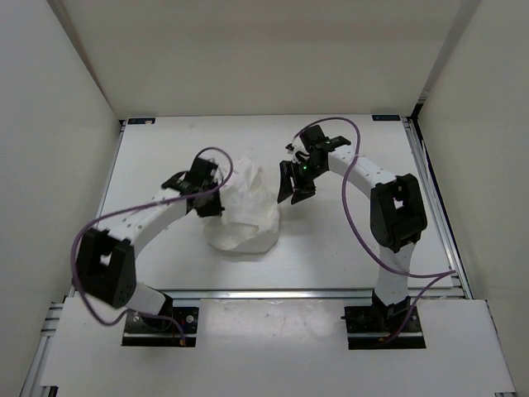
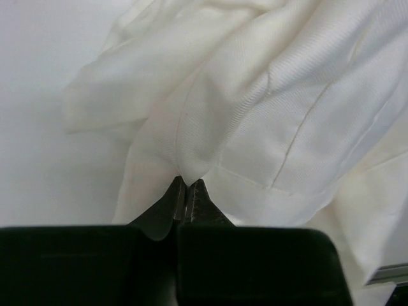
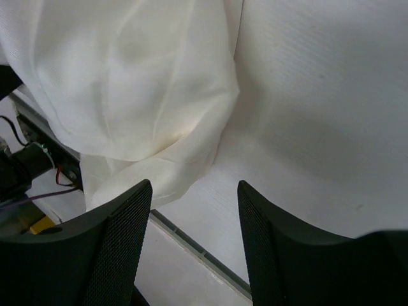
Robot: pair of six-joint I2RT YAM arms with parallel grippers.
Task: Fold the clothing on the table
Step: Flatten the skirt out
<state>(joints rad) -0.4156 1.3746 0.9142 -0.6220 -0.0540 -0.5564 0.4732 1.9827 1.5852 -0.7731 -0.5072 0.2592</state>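
White matte tabletop [image 1: 347, 248] — flat, rectangular, enclosed by plain white walls [image 1: 248, 50] — carries the clothing [image 1: 248, 211] near its centre, between the left arm [image 1: 140, 219] and the right arm [image 1: 372, 178]. The clothing is thin white woven fabric, bunched into a rumpled mound with soft folds and a stitched seam line. The left jaws are pressed together, pinching a raised fold at the mound's left edge. The right jaws — black, with textured inner pads [image 3: 127, 242] — stand spread near the mound's right side, holding nothing.
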